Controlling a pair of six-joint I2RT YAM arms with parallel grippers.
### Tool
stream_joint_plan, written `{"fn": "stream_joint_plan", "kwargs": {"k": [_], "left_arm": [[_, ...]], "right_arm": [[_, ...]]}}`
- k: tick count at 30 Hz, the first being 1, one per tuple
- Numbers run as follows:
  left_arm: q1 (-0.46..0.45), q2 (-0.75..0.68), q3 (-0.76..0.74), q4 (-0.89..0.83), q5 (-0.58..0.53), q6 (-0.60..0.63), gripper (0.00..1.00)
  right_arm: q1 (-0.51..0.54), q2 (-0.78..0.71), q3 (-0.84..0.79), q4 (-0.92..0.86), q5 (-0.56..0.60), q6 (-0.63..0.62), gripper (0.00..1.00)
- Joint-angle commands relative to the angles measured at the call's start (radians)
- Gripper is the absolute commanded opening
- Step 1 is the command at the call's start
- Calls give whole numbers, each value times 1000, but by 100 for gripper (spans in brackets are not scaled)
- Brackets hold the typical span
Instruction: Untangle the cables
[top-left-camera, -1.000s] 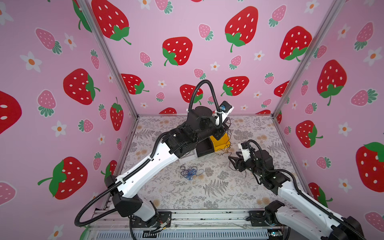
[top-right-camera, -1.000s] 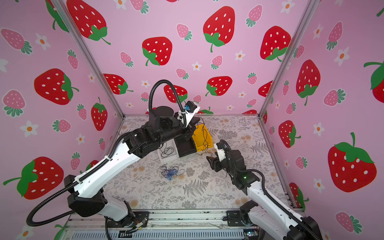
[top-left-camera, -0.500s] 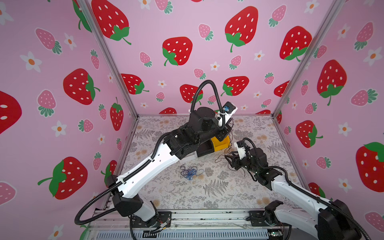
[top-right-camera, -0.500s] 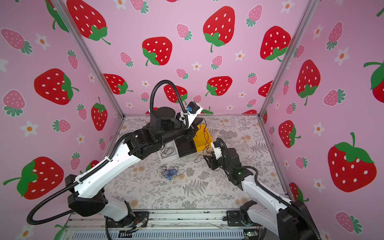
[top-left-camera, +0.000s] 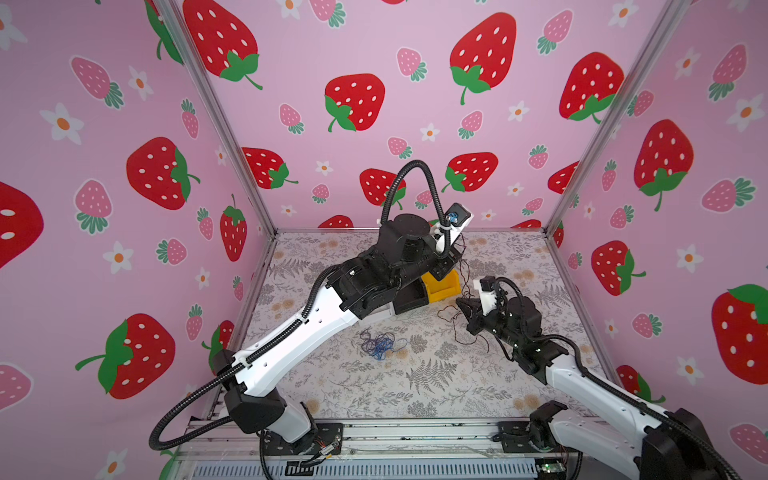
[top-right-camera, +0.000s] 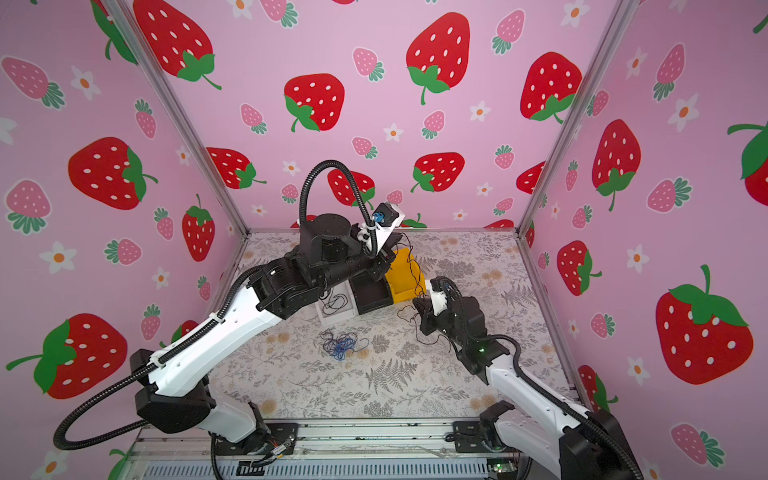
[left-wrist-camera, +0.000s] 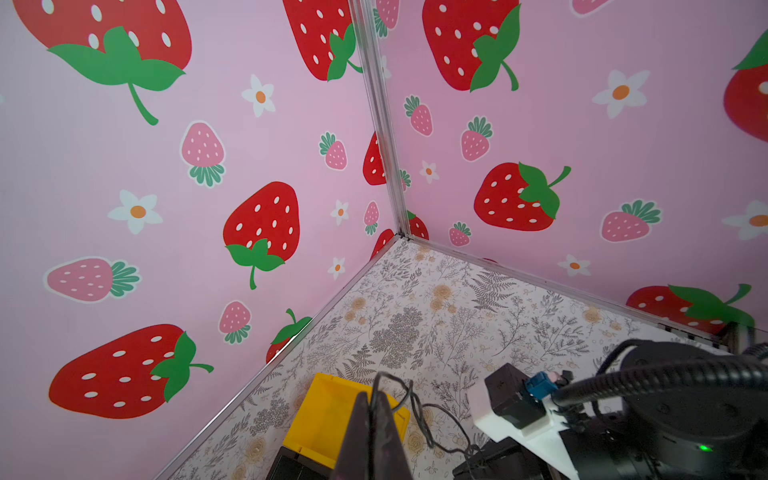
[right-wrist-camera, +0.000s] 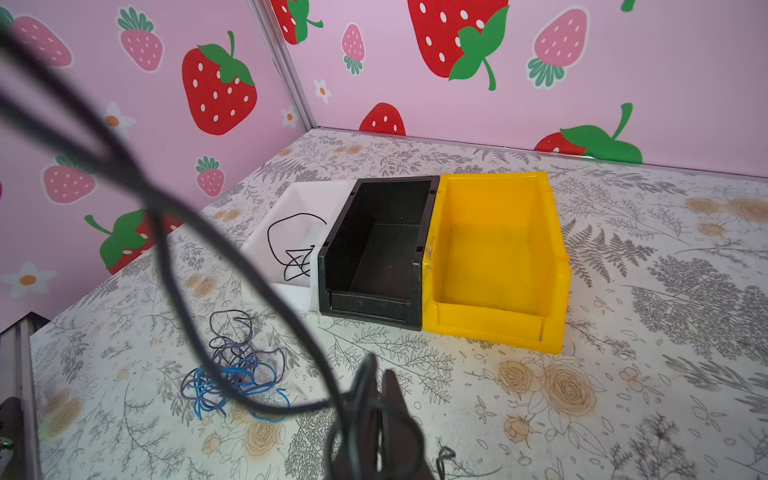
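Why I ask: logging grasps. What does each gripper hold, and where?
Both pinch a thin black cable along its length: left gripper at a raised loop, right gripper lower down.

Thin curled cables (top-left-camera: 380, 343), partly tangled

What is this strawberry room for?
Probably a robot practice booth, not a real room. A left arm and a right arm are mounted at a flowery table. Strawberry walls box it in, with small bins and tangled cables laid out.
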Motion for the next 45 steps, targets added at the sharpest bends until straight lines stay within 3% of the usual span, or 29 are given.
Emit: {"fn": "stream_joint_plan", "kwargs": {"k": [1,15,22,33,39,45], "left_arm": [[27,-28,22,31,-11,12,0],[76,-53,48,8,20,23,0],[89,-86,-10,-24,165,27,0],[121,-124,-10,-47,102,40,0],[139,-133,-9,-62,109,41,0],[177,-152,-12,-75,91,38,0]], "right_arm": [[-14,-26,-23,-50,28,1,6],[-80,78,1,-176,38,-22,9],[-119,52,16,-209,38,-54,16],[-155,82,31,-279,90,-45,20],[-177,70,26,-287,90,-43,12],[-256,77,35,-321,109,-5,12]]}}
